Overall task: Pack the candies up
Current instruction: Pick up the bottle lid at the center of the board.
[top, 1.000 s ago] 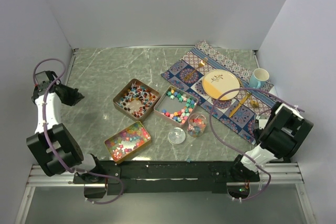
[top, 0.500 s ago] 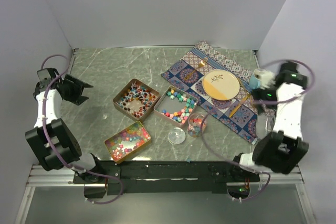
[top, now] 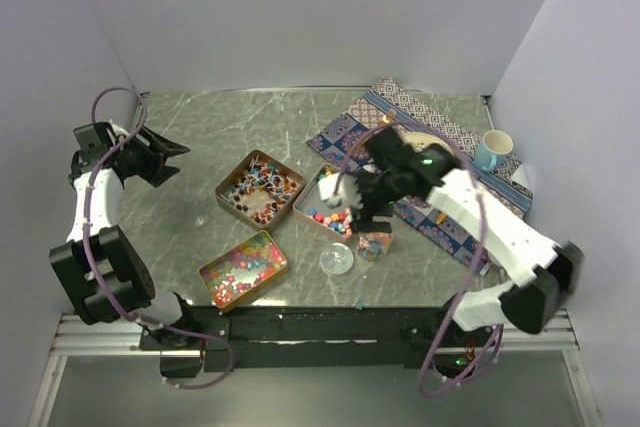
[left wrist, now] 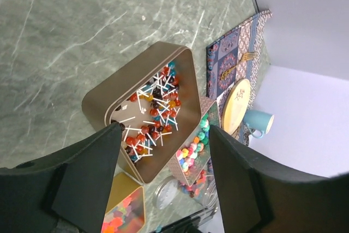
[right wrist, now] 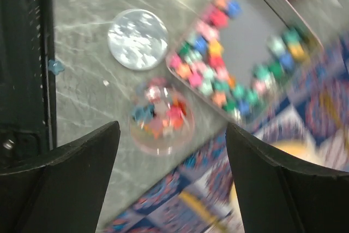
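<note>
The candies (top: 262,187) lie in the middle of the table (top: 200,127), in three open tins and one clear jar (top: 376,244). The left claw (top: 163,157) hangs at the far left with its jaws wide and empty. The far tin (left wrist: 117,94) with the stick candies (left wrist: 152,102) is on the table to the right of it, well apart. The right claw (top: 357,199) is above the middle tin (top: 310,205) of chunky pieces (right wrist: 218,75), also wide and holding nothing. In its blurred wrist view the jar shows between the fingers (right wrist: 71,162), and the lid (right wrist: 137,39) lies just beside it. The tiny beads (top: 243,267) are in the near tin (top: 208,277), apart from both claws.
</note>
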### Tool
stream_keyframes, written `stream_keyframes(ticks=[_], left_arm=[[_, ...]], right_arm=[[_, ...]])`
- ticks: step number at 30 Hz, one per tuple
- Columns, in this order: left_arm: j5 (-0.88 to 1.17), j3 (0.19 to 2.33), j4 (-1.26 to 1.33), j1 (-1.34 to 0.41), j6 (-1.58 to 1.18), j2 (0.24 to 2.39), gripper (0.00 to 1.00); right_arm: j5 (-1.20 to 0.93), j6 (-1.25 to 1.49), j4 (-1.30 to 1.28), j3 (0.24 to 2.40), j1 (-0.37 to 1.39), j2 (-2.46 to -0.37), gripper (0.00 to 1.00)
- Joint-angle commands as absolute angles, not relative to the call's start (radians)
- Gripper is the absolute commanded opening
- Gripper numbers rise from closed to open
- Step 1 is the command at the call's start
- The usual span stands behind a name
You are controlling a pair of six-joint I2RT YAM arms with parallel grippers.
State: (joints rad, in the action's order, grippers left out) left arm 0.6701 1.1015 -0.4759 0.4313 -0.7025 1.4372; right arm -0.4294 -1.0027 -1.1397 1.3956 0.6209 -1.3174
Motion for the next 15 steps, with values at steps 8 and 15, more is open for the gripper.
stream_keyframes(ticks=[8, 15], left_arm=[[0.667, 1.072, -0.595, 0.485, -0.65, 1.279, 0.71], [0.664, 1.003, -0.565, 0.512, -0.666, 1.2, 0.71]], right_arm=[[-0.491, -1.419, -1.078, 1.4, 0.888, -1.592, 0.84], [-0.342, -1.528, -1.099, 1.324, 0.934, -1.667, 0.84]])
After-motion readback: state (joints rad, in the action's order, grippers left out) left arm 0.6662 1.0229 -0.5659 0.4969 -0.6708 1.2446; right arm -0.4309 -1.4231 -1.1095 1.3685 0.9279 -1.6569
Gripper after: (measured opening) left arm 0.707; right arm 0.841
